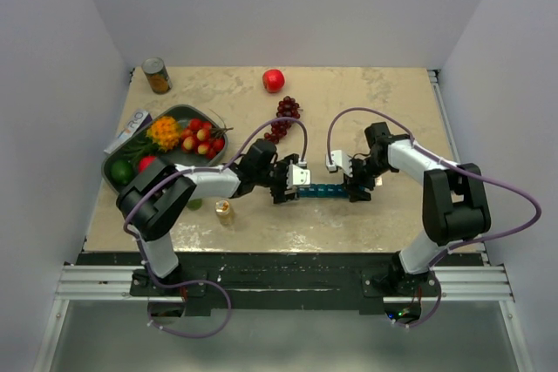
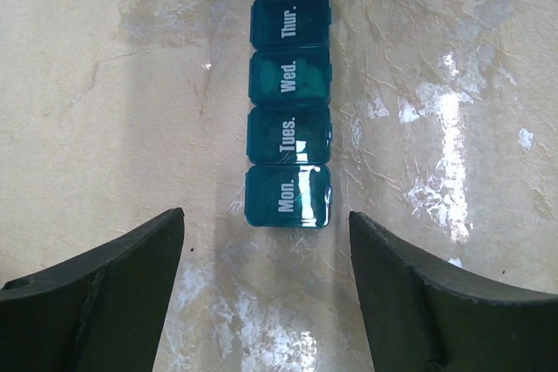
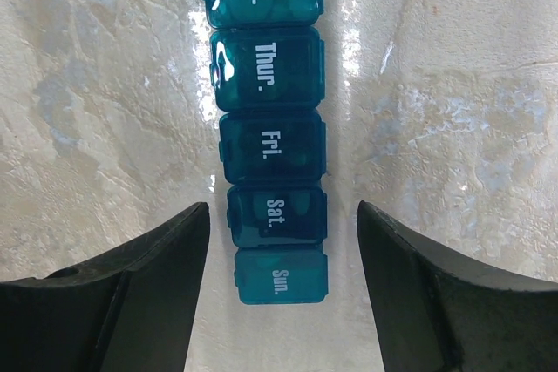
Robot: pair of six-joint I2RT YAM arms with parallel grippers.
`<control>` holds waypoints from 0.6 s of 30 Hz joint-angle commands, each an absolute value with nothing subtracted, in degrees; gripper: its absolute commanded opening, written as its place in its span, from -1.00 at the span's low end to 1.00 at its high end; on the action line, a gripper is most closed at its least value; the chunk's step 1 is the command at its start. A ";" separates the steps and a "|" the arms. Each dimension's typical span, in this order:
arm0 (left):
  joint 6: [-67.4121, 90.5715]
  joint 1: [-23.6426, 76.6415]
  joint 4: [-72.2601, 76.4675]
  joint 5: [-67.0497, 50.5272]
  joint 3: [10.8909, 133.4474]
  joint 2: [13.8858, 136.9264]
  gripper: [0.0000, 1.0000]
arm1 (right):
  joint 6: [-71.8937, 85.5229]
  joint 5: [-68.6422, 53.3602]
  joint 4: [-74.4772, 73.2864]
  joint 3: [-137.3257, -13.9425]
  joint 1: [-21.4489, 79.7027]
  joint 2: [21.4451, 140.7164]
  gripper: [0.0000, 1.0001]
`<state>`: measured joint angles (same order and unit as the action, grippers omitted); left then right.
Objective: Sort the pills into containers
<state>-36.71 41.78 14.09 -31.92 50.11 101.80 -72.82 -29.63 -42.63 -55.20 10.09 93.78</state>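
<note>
The containers are a teal pill organiser [image 1: 324, 190] lying flat between my two grippers, one row of day-labelled compartments, every lid I see shut. My left gripper [image 1: 286, 187] is open at the Mon. end. In the left wrist view its fingers [image 2: 131, 285] stand just short of the Mon. compartment [image 2: 288, 196], touching nothing. My right gripper [image 1: 356, 187] is open too. In the right wrist view the gripper [image 3: 283, 206] straddles the Sat. [image 3: 277, 213] and Sun. [image 3: 279, 276] compartments with a gap on each side. No loose pills show; only faint pale shapes under the lids.
A dark green fruit tray [image 1: 187, 110] sits at the left. A tin can [image 1: 157, 76], a red apple [image 1: 274, 80] and dark grapes [image 1: 283, 119] lie farther back. A small yellowish bottle [image 1: 224, 209] stands near the left arm. White walls close the table in.
</note>
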 commanded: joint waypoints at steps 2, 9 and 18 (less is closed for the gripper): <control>-37.09 42.01 16.61 -35.15 52.12 103.53 0.60 | -74.09 -31.81 -43.59 -55.55 10.20 94.13 0.42; -35.25 42.63 16.88 -34.02 53.88 105.82 0.53 | -72.86 -31.46 -41.84 -54.93 10.55 94.66 0.28; -33.75 43.42 18.02 -33.22 53.88 106.87 0.37 | -72.16 -31.38 -41.22 -54.84 10.72 95.01 0.08</control>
